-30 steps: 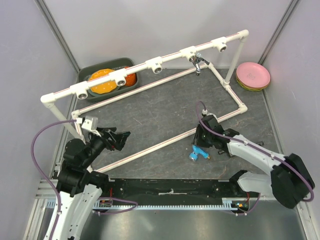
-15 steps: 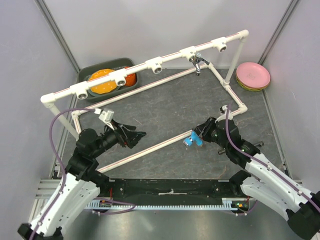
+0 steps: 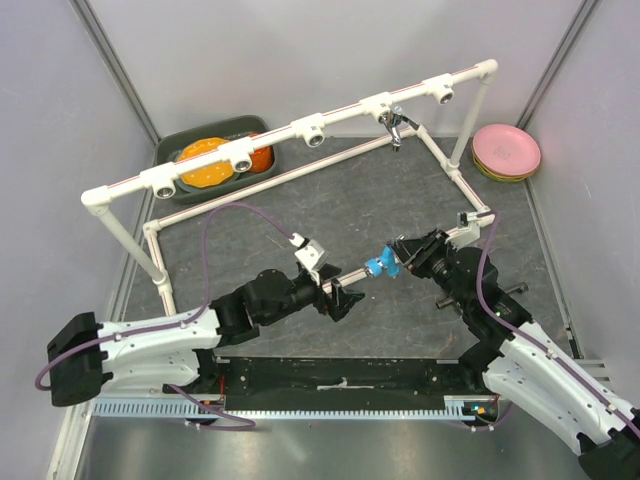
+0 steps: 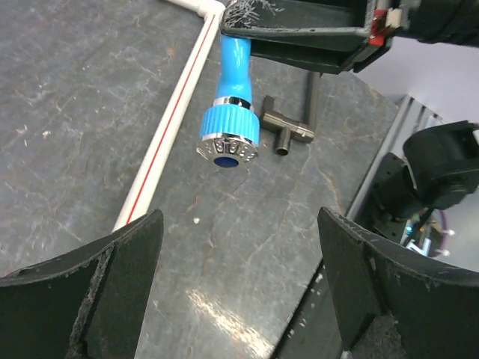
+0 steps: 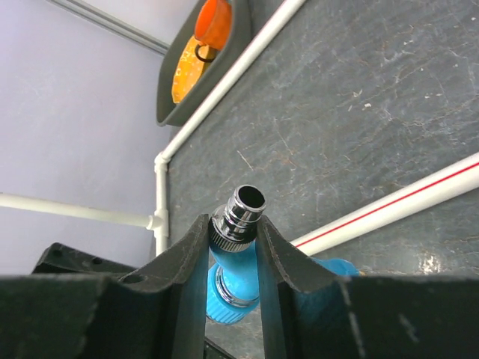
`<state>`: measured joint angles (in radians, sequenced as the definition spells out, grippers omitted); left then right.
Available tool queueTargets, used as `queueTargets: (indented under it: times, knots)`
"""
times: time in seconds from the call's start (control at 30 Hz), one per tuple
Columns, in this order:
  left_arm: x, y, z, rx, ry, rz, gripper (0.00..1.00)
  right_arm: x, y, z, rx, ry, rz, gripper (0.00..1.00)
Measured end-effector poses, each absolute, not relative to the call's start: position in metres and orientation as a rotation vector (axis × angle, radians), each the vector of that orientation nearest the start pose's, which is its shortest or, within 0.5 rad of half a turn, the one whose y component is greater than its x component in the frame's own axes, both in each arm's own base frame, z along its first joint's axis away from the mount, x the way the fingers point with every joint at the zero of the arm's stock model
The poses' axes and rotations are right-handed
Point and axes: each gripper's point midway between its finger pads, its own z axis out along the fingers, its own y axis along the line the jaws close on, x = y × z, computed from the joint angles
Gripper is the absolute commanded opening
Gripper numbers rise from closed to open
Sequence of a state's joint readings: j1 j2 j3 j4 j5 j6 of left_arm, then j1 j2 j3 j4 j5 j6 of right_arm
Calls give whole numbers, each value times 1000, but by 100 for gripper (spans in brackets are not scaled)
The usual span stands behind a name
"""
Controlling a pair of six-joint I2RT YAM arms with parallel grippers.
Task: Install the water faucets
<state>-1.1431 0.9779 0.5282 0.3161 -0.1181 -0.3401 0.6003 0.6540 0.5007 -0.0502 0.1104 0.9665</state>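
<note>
Both jaws of my left gripper (image 3: 345, 298) stand spread at centre frame. The blue faucet (image 3: 381, 265) hangs just upper-right, its knob and long axis aimed at them. My right gripper (image 3: 398, 256) pinches its body. Beyond, upper right, the chrome faucet (image 3: 397, 127) sits on the pipe frame (image 3: 300, 125).

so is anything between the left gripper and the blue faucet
Nothing visible. The blue faucet, clamped in the right gripper, points its knob at the open left gripper across clear air.
</note>
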Motion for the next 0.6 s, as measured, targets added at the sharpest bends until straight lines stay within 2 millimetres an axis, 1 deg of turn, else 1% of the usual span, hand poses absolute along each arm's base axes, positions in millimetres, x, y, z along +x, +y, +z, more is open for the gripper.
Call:
queueTargets:
  times: [0.1,0.2,0.27,0.43,0.6]
  knots:
    - [164,-338,202,647,1663,-944,90,241,183,231,431,1811,1039,0]
    - [166,-349,196,689,1637,-918,89,237,181,240,434,1777,1066,0]
    - [168,-354,195,705,1615,-910,87,235,180,246,437,1758,1081,0]
    - [172,-366,204,708,1550,-921,84,233,180,252,442,1737,1107,0]
    - [174,-376,216,696,1495,-952,79,231,179,247,448,1742,1111,0]
